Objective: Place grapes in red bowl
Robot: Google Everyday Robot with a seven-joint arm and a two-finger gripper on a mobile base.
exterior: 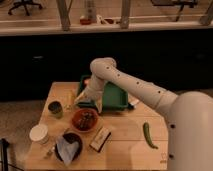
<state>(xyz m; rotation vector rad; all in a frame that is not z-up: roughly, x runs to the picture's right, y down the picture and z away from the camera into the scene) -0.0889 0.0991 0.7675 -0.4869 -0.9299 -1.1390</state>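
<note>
The grapes (85,118) are seen lying inside the red bowl (75,121) with the gripper (88,101) held just above them, so the placing step is judged done, and only a clear upward retreat is called for.

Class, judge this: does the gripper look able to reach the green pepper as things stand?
Probably yes. The gripper sits just above the red bowl; the green pepper lies alone on bare table, nothing between them.

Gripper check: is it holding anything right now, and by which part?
No, it is holding nothing. The gripper sits just above the red bowl, and the grapes lie inside the bowl, and the gripper is open.
</note>
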